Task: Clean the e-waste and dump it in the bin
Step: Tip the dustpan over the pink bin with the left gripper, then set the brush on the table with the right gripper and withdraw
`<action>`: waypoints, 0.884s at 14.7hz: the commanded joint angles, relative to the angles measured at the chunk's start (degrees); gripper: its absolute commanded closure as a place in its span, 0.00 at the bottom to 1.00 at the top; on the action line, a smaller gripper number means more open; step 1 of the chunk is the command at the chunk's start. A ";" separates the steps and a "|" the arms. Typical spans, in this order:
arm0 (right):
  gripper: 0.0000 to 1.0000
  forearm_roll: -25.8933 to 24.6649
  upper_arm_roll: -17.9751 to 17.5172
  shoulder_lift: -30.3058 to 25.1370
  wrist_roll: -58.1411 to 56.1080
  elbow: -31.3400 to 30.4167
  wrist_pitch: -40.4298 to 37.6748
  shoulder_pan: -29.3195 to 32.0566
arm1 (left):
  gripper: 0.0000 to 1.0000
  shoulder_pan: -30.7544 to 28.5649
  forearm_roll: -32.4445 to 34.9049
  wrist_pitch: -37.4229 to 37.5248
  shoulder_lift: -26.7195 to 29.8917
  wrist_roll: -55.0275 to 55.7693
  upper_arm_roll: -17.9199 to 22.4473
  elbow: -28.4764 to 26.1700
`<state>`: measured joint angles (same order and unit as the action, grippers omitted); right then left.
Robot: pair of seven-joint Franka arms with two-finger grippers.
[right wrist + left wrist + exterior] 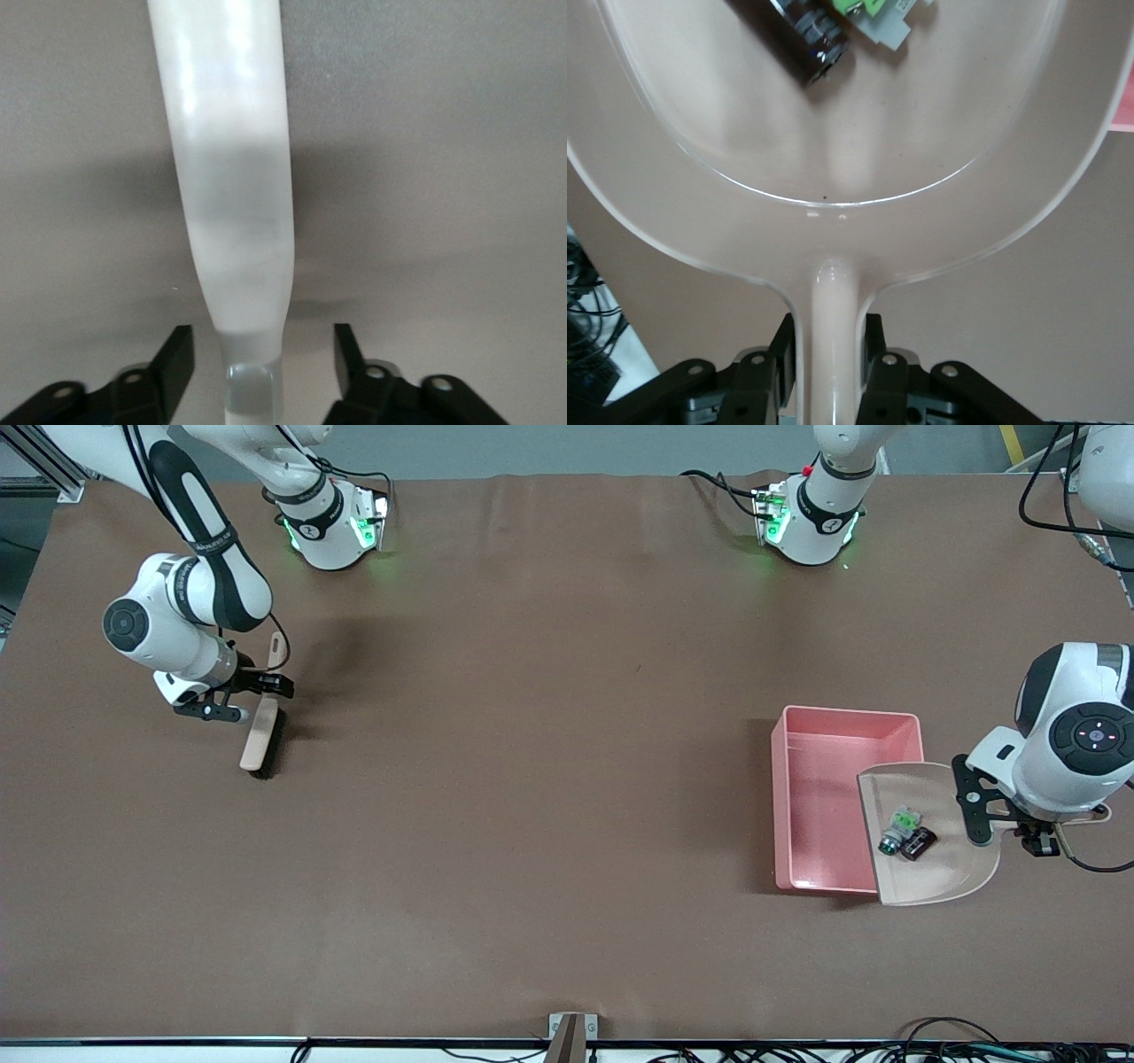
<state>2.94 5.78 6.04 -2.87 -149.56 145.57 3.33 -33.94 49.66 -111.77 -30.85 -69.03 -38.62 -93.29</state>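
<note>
The beige dustpan (939, 859) is held by its handle (828, 328) in my left gripper (1044, 838) (828, 354), which is shut on it. The pan hangs over the pink bin's (778, 806) edge at the left arm's end of the table. Both e-waste pieces lie in the pan: a white piece with a green end (900, 825) (879, 19) and a dark short cylinder (920, 843) (804, 40). My right gripper (250, 691) (263, 354) stands open, with the brush's handle (235, 177) between its fingers and untouched by them.
The beige brush (262, 735) with dark bristles rests on the brown table at the right arm's end. A corner of the pink bin (1125, 106) shows past the pan's rim. A small bracket (571, 1032) sits at the table edge nearest the front camera.
</note>
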 commanded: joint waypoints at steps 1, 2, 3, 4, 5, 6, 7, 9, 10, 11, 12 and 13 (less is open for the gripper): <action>0.00 -0.66 -0.77 -0.76 0.76 0.67 -0.72 0.72 | 0.99 -0.51 1.14 4.36 3.59 -0.14 -0.49 -2.86; 0.00 -0.22 -0.95 -0.76 0.85 0.94 -0.73 0.54 | 0.99 -0.51 1.57 4.45 4.65 -0.31 -0.49 -3.30; 0.00 -0.13 -1.03 -0.76 0.94 1.29 -0.73 -0.16 | 0.99 -0.51 2.45 4.80 5.27 -0.40 -0.49 -3.83; 0.00 -0.13 -1.04 -0.76 1.72 1.99 -1.25 -1.47 | 0.99 -0.51 3.15 5.76 5.71 -0.40 -0.49 -3.92; 0.00 -0.13 -0.95 -0.76 3.21 3.30 -3.17 -2.61 | 0.99 -0.42 3.59 6.64 5.97 -0.32 -0.57 -3.92; 0.00 -0.13 -0.95 -0.76 4.53 5.23 -6.41 -3.23 | 0.99 -0.42 4.38 7.44 6.24 -0.40 -0.84 -3.92; 0.00 -0.13 -0.95 -0.76 4.80 7.07 -9.48 -3.59 | 0.99 -0.25 5.35 7.79 6.24 -0.32 -1.01 -3.92; 0.00 -0.22 -0.95 -0.94 4.54 10.50 -14.59 -3.77 | 0.99 0.02 7.28 7.88 6.24 -0.23 -1.10 -3.92; 0.00 -0.30 -0.86 -1.03 4.11 12.26 -17.31 -3.68 | 0.99 0.28 7.90 7.88 6.15 -0.14 -1.10 -3.92; 0.00 -0.39 -0.77 -1.03 4.02 13.76 -19.69 -3.33 | 0.99 0.45 8.95 7.88 6.06 -0.05 -1.10 -3.92; 0.00 -0.65 -0.69 -1.12 3.93 14.81 -21.36 -3.15 | 0.99 1.07 9.83 7.88 6.06 0.12 -1.10 -3.83; 0.00 -0.92 -0.68 -1.20 3.84 16.04 -23.56 -3.07 | 0.99 1.16 10.27 7.88 6.06 0.12 -1.10 -3.40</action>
<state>2.96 5.13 5.73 0.71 -135.27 125.58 -0.36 -33.22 58.07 -104.62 -26.27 -69.15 -39.50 -96.18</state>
